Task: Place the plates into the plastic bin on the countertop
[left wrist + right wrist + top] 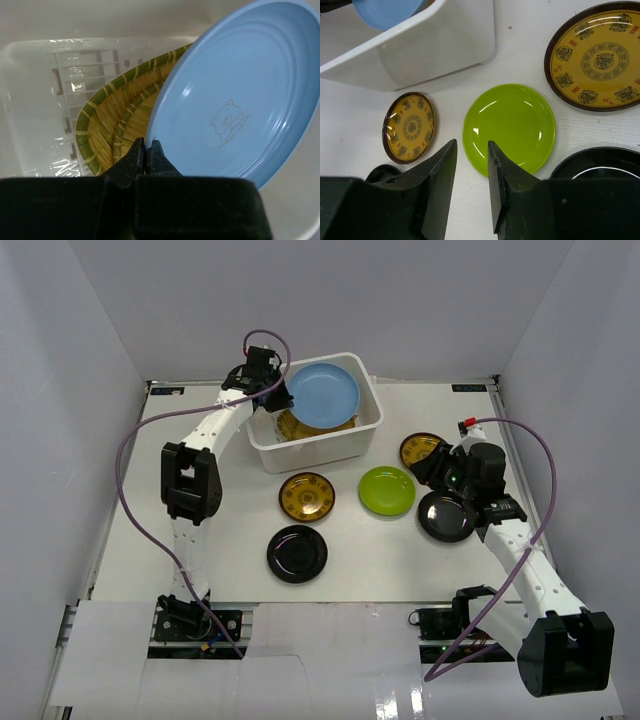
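Observation:
The light blue plate (pixel 323 395) hangs tilted over the white plastic bin (pixel 300 455), and my left gripper (pixel 283 400) is shut on its near rim. In the left wrist view the jaws (pixel 148 145) pinch that blue plate (pixel 235 95) above two woven straw plates (pixel 112 115) lying inside the bin. My right gripper (pixel 471 143) is open just over the right edge of the lime green plate (pixel 512 127), with the plate's rim in view between its fingers. On the countertop (pixel 230 530) lie two gold-patterned plates (pixel 306 496) (pixel 420 449) and two black plates (pixel 297 553) (pixel 445 517).
Pale grey walls enclose the table on three sides. The right arm's body sits over the black plate on the right. A purple cable (pixel 125 470) loops along each arm. The bin stands at the back, left of centre.

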